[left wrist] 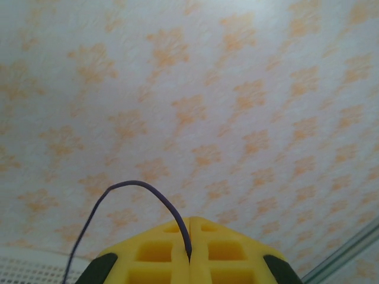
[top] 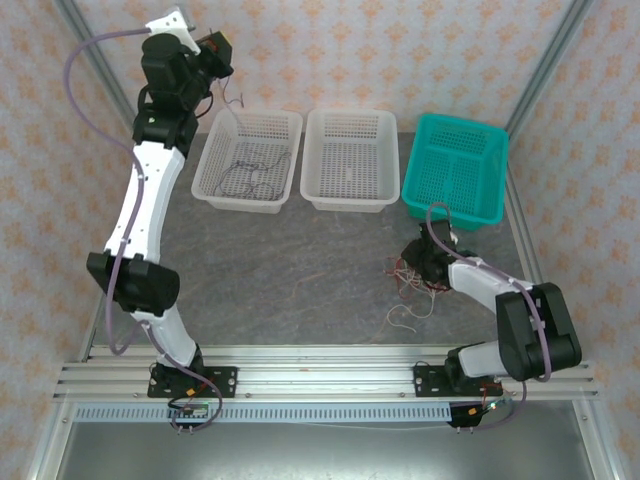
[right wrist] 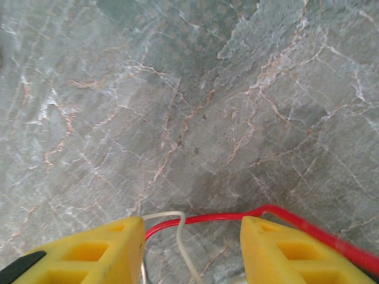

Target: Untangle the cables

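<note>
- My left end effector [left wrist: 189,239] is raised high near the patterned wall. Its yellow fingers are pressed together on a thin purple wire [left wrist: 139,184], which arches up and droops away to the left.
- Seen from above, that wire dangles over the far end of the left white basket [top: 212,188], where more dark wires [top: 248,175] lie coiled.
- My right end effector [right wrist: 192,248] sits low over the marbled table [right wrist: 177,89], fingers apart and gripping nothing.
- A red wire [right wrist: 207,217] and a white wire [right wrist: 180,234] cross the gap between those fingers.
- The tangle of cables [top: 415,288] lies on the table just beside it.
</note>
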Motion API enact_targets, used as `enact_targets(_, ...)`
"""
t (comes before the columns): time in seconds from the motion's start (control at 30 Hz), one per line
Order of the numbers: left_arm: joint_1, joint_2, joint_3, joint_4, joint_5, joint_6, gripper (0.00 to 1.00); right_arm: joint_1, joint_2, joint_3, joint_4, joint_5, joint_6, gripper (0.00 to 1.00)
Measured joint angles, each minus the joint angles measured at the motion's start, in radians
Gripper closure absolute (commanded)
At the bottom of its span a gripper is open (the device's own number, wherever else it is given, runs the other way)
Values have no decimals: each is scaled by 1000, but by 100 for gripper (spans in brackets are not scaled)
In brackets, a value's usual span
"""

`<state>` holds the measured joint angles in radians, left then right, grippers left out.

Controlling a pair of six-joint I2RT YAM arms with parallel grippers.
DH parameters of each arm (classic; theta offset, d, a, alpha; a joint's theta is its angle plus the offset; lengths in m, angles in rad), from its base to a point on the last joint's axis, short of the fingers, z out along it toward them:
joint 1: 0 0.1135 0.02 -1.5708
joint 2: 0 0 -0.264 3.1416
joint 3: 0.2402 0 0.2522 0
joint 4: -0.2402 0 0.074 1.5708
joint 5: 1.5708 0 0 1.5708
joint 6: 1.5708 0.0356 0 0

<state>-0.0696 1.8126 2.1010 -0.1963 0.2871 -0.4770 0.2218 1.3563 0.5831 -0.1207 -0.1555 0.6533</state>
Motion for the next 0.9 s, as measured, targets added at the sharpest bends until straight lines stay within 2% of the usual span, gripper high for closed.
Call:
enact_targets(0.13, 5, 49, -77, -3, 0, 31, 100, 0, -44, -2, -11, -1, 0, 54)
enact_targets(0.17, 5, 58, -100, -3, 0, 37, 90, 0, -53, -2, -14, -2, 0, 54)
enact_targets(0.23, 4, 81, -134, -14, 0, 51, 60, 0, -70, -2, -21, -12, 0, 54)
enact_targets(0.27, 4, 93, -148, -22, 0, 56, 49, 0, -80, -2, -26, -19, 0, 54)
enact_targets(0.37, 4, 98, -212, -39, 0, 59, 22, 0, -116, -2, -53, -37, 0, 54)
enact_targets(0.53, 4, 24, -293, -96, 0, 71, 17, 0, -221, 10, -114, -40, 1, 53)
enact_targets(0.57, 4, -8, -299, -107, 4, 75, 12, 0, -245, 16, -127, -32, 5, 53)
enact_targets(0.7, -7, -182, -317, -142, 26, 77, 10, 0, -306, 40, -162, 14, 37, 52)
enact_targets(0.8, -48, -327, -360, -143, 42, 70, 11, 0, -318, 43, -183, 40, 66, 50)
enact_targets(0.9, -140, -491, -538, -97, 67, 55, 12, 0, -318, 43, -227, 73, 95, 41)
